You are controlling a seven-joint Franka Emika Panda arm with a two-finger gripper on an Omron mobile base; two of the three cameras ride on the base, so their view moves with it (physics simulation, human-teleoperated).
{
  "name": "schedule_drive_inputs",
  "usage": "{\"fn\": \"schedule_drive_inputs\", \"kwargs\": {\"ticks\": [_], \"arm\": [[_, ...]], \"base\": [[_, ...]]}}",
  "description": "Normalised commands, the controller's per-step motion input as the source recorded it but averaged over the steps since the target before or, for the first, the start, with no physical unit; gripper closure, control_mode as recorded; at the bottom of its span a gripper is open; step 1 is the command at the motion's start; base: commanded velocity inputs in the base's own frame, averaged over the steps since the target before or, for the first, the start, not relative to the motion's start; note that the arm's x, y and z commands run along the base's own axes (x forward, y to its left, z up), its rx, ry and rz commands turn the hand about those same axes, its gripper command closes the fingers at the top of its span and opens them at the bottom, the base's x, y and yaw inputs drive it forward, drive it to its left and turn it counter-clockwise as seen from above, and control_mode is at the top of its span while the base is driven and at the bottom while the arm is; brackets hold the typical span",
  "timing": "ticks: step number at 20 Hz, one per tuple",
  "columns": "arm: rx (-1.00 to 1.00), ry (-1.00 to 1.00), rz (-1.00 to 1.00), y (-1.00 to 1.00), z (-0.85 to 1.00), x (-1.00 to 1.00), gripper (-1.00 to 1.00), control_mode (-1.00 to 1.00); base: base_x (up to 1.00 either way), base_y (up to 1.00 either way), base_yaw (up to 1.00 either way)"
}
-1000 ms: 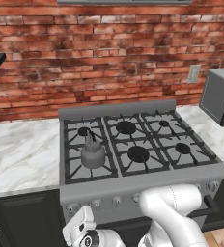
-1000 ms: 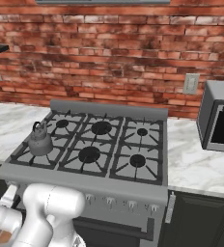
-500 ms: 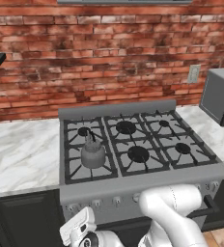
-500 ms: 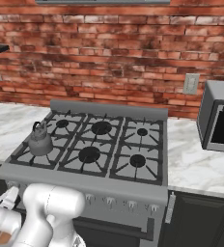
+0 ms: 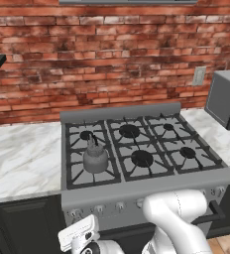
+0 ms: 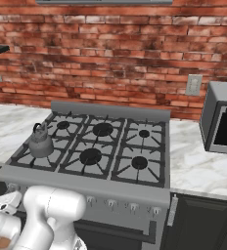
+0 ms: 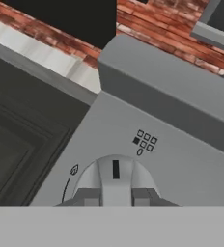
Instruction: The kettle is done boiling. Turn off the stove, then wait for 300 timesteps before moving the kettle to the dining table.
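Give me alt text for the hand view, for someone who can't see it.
Close up on the grey front panel of the stove, the two fingers sit on either side of a round grey knob with a dark pointer mark. A small flame symbol and a burner diagram are printed beside the knob, with a dark cabinet door to one side and red brick wall beyond.

Red brick wall (image 5: 112,59) at back. White marble counter (image 5: 20,158) along wall, dark cabinets (image 6: 203,224) under it. Grey microwave (image 6: 223,117) on counter at right. Small wall outlet (image 6: 193,84) on bricks. Bit of wood floor (image 5: 228,243) in corner.
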Motion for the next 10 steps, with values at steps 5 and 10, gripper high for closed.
{"fn": "schedule_drive_inputs", "kwargs": {"ticks": [5,10], "arm": [[0.32,0.0,0.0,0.0,-0.04,0.0,1.0,-1.0],[0.33,0.0,0.0,0.0,-0.07,0.0,1.0,-1.0]], "base": [[0.0,0.0,0.0],[0.0,0.0,0.0]]}}
